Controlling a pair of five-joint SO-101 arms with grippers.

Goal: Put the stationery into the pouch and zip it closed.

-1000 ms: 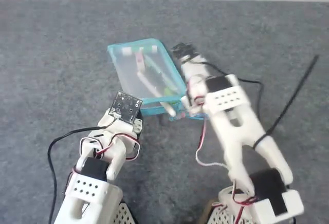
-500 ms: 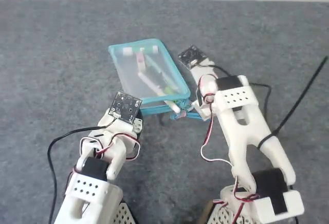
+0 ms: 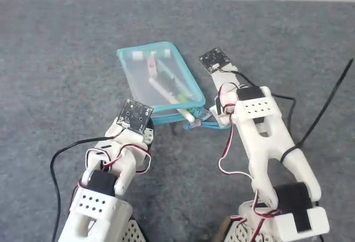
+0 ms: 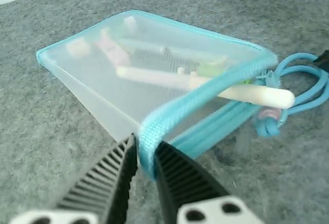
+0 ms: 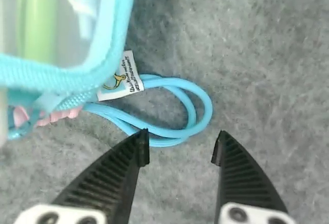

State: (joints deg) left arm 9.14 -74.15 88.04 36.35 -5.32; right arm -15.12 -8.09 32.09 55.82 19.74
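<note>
Fingers (image 4: pixel 114 179) of the left gripper (image 4: pixel 144 149) are pinched tight on the teal zip edge of the pouch (image 4: pixel 154 54), at the corner nearest that arm. The 2 dark fingers (image 5: pixel 123 167) of the right gripper (image 5: pixel 181 144) stand spread apart with nothing between them. They hover just over the grey table (image 3: pixel 55 59), with the blue cord loop (image 5: pixel 198 108) lying just beyond their tips.

Seen from the high camera, the clear pouch (image 3: pixel 155 75) lies flat near the middle of the table, its long axis running from about 11 o'clock to 5 o'clock. The left arm meets it at its 7 o'clock corner and the right arm stands at its 4 o'clock corner. Several pieces of stationery show through the mesh wall, among them a green marker (image 4: pixel 211 70) and a pink piece (image 4: pixel 113 49). 1 white pen (image 4: pixel 257 96) pokes out of the open mouth at the 5 o'clock end, its tip past the zip. The cord loop trails on the table from that same corner, beside a small white tag (image 5: pixel 121 77) and a pink pull (image 4: pixel 268 114).
</note>
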